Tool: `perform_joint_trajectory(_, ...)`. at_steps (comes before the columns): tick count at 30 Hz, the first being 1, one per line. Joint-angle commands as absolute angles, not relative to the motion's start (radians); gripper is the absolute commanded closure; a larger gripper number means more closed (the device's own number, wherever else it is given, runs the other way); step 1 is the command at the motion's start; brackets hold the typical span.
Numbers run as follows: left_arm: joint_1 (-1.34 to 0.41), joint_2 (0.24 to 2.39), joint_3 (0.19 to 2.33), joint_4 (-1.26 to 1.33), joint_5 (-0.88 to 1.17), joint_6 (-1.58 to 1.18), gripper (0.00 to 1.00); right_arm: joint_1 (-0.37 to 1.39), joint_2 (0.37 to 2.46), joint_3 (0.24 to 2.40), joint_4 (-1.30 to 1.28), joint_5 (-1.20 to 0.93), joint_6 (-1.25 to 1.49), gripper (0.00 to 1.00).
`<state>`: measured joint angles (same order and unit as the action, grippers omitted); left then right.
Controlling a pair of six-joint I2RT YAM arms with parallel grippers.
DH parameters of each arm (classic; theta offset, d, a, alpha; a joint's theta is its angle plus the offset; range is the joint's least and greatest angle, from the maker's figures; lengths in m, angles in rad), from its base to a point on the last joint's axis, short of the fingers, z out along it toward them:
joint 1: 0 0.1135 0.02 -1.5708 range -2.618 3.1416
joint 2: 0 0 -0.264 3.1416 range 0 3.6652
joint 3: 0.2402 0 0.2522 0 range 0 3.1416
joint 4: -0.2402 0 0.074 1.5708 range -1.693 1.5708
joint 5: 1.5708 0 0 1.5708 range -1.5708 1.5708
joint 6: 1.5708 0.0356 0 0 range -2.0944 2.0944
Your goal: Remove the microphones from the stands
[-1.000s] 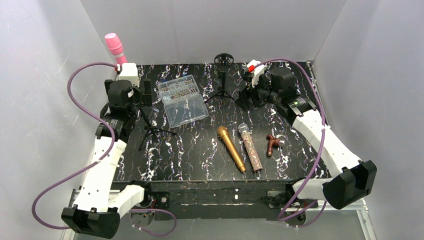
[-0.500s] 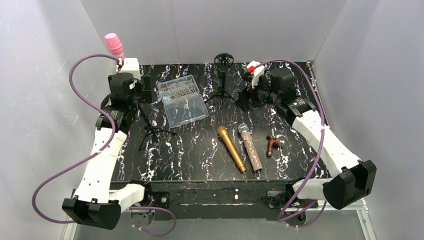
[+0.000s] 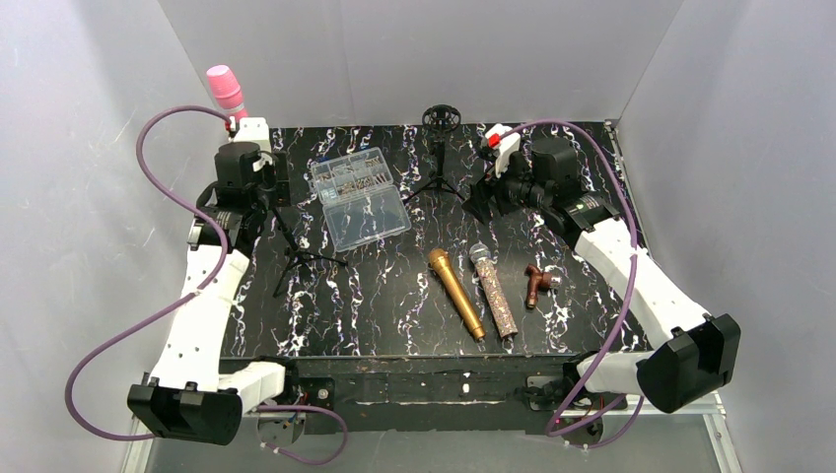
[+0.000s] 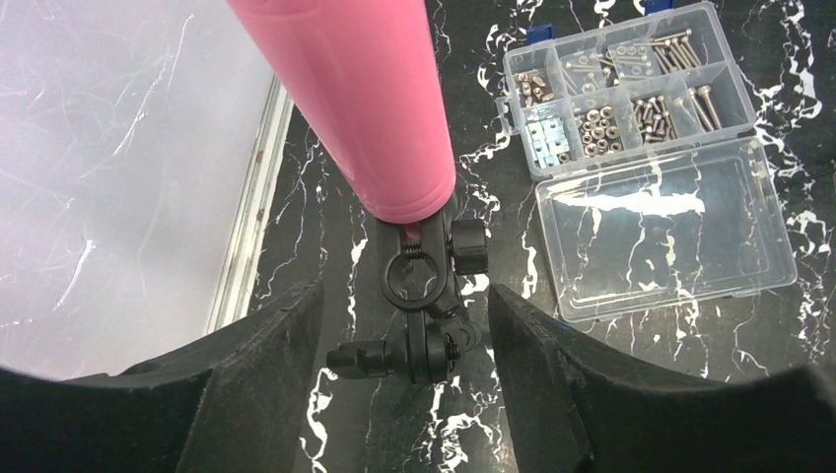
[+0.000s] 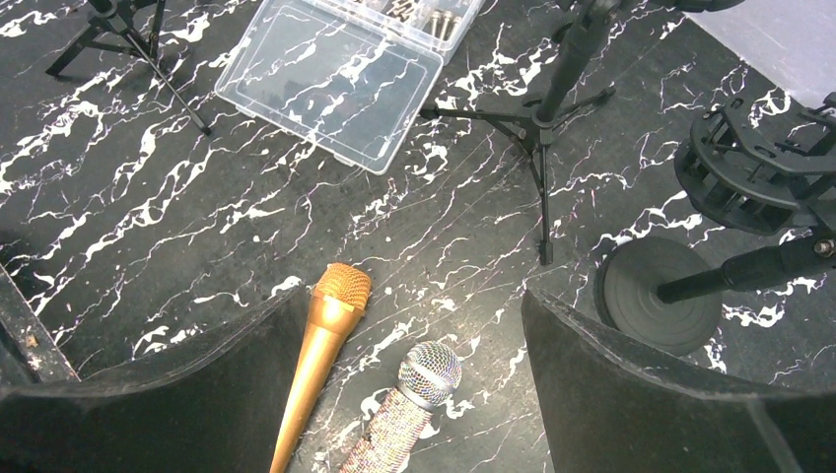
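Your pink microphone (image 4: 365, 108) sits in its stand (image 4: 426, 305) at the left rear corner of the black marbled table (image 3: 394, 296), boxed in by white walls (image 3: 414, 49). Your left claw (image 4: 404, 296) is spread either side of the stand's top, touching nothing. The right claw (image 5: 414, 294) gapes wide, empty.

The left arm (image 3: 202, 315) stretches forward along the left side, with the left gripper (image 4: 404, 296) angled downward and its jaws parted. The right arm (image 3: 641, 276) reaches forward and inward. The right gripper (image 5: 414, 296) is angled downward, its jaws spread wide and gripping nothing.
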<state>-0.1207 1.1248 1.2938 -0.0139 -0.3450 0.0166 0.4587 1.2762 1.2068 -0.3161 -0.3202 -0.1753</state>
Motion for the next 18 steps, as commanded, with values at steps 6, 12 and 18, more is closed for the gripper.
perform_joint_trajectory(6,-0.111,1.134,1.329,-0.031,-0.321,-0.023,0.54,0.462,1.252,1.194,-0.281,-0.318,-0.174,0.12)
perform_joint_trajectory(12,-0.106,1.148,1.338,-0.035,-0.318,-0.024,0.61,0.462,1.248,1.189,-0.282,-0.318,-0.175,0.12)
perform_joint_trajectory(18,-0.104,1.139,1.349,-0.053,-0.273,-0.027,1.0,0.463,1.245,1.186,-0.284,-0.319,-0.175,0.12)
